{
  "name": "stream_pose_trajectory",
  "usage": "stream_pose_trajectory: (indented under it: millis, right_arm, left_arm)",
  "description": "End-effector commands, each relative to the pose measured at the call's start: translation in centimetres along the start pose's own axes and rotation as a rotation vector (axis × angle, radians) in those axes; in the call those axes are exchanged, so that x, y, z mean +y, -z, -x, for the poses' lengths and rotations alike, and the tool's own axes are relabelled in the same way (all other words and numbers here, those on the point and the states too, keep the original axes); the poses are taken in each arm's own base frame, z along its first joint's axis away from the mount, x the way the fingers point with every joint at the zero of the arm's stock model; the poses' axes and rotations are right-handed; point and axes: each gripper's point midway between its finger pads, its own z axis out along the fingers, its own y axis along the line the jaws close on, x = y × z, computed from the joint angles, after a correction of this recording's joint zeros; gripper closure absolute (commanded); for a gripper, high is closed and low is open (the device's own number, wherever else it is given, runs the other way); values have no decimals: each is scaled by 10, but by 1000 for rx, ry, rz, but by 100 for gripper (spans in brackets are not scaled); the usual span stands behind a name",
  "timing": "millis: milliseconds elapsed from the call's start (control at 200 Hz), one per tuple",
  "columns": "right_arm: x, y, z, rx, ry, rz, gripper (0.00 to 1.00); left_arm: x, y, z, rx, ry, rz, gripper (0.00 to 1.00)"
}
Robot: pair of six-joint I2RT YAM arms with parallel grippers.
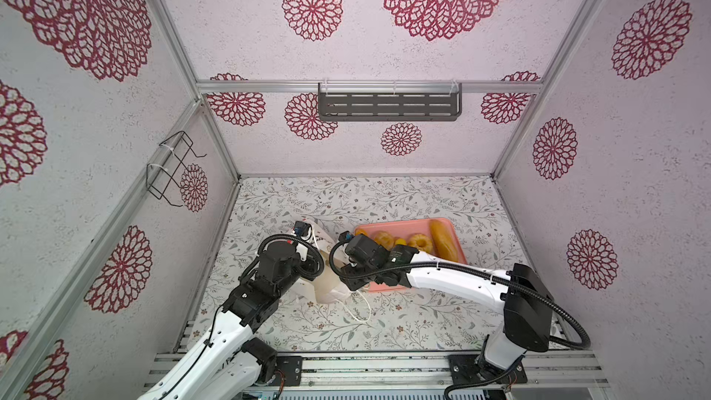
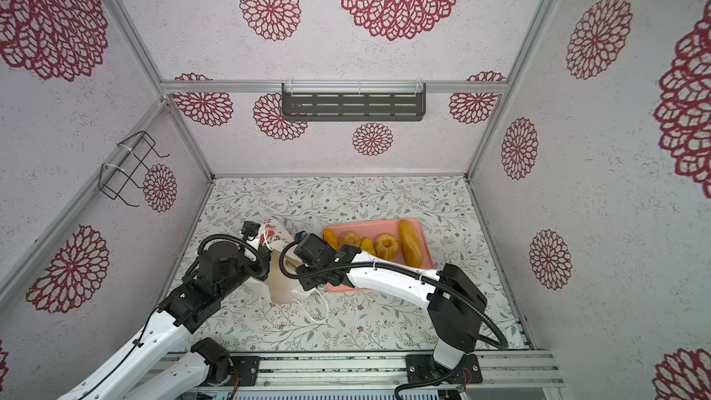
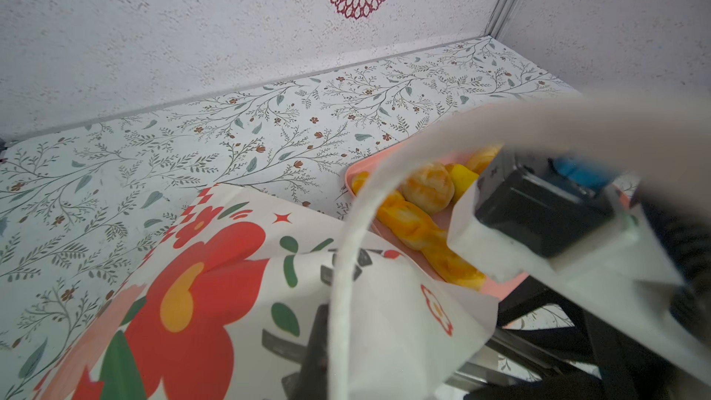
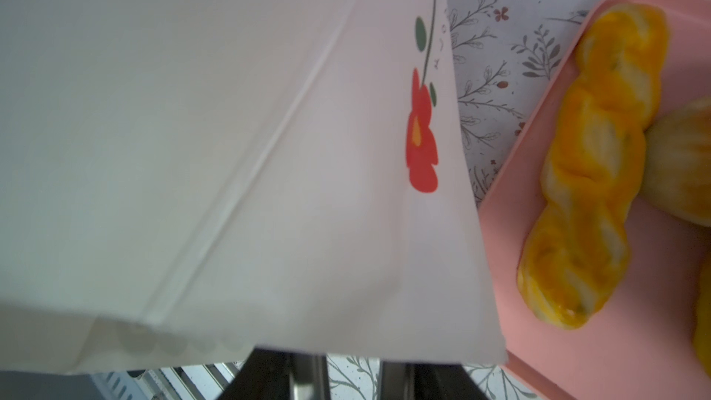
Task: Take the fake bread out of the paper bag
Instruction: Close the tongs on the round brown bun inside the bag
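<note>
The white paper bag (image 1: 327, 282) with a red flower print (image 3: 192, 282) lies tipped between my two arms, and its inside shows only pale paper. My left gripper (image 3: 338, 348) is shut on the bag's wall beside a white cord handle (image 3: 346, 263). My right gripper (image 4: 352, 375) stands open at the bag's other wall (image 4: 192, 148); bare table shows between its fingers and the paper hides their tips. Several fake breads lie on the pink tray (image 1: 396, 225): a twisted stick (image 4: 600, 171), a round roll (image 2: 349, 239), a ring bun (image 1: 419, 242) and a long loaf (image 1: 442, 242).
The bag's second cord handle (image 1: 363, 307) trails on the floral table toward the front. A slotted grey shelf (image 1: 388, 105) hangs on the back wall and a black wire rack (image 1: 169, 171) on the left wall. Aluminium rails (image 1: 384, 367) run along the front edge.
</note>
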Motion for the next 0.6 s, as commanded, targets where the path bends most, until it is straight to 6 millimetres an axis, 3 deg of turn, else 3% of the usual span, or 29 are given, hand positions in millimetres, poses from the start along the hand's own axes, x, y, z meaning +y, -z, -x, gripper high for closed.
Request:
stream_pose_trajectory:
  millis: [0, 230, 595]
  right_arm:
    - [-7, 8, 28, -88, 10, -47, 55]
    - [-15, 6, 32, -117, -7, -93, 54]
    - [-3, -17, 39, -145, 44, -37, 58]
  left_arm:
    - [-11, 2, 7, -19, 5, -53, 100]
    - [-12, 1, 7, -19, 15, -51, 100]
    - [-16, -7, 6, -24, 65, -57, 100]
